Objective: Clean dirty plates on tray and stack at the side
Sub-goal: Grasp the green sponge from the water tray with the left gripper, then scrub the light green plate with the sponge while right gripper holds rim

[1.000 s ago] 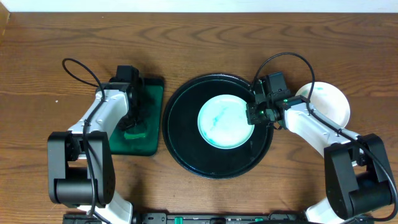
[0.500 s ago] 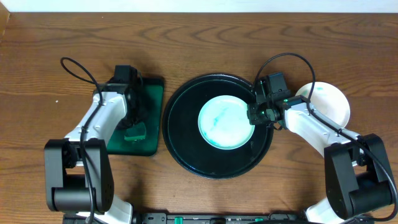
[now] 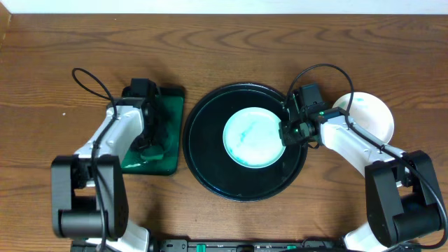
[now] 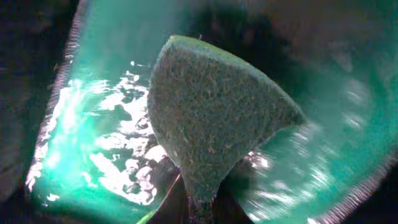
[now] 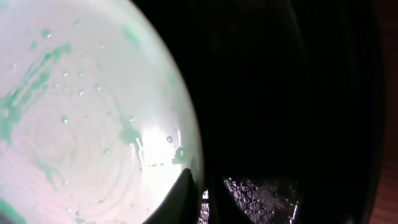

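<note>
A white plate [image 3: 250, 136] smeared with teal lies in the middle of the round black tray [image 3: 210, 164]. My right gripper [image 3: 285, 133] is at the plate's right rim. In the right wrist view the plate [image 5: 81, 112] fills the left side and the gripper [image 5: 200, 185] is shut on its rim, one finger over the plate and one outside it, above the tray's floor [image 5: 292, 93]. My left gripper [image 3: 148, 138] hangs over the green tray. In the left wrist view the gripper [image 4: 202, 194] is shut on a green sponge [image 4: 208, 118].
The small rectangular dark-green tray [image 3: 169, 105] sits left of the black tray, and its floor [image 4: 87, 137] looks wet and shiny. A second white plate [image 3: 369, 117] with a faint teal mark rests on the wood table [image 3: 224, 49] to the right, partly under my right arm.
My left gripper was already at the sponge on the green tray before and is shut on it. The right gripper has stayed at the plate's rim.
</note>
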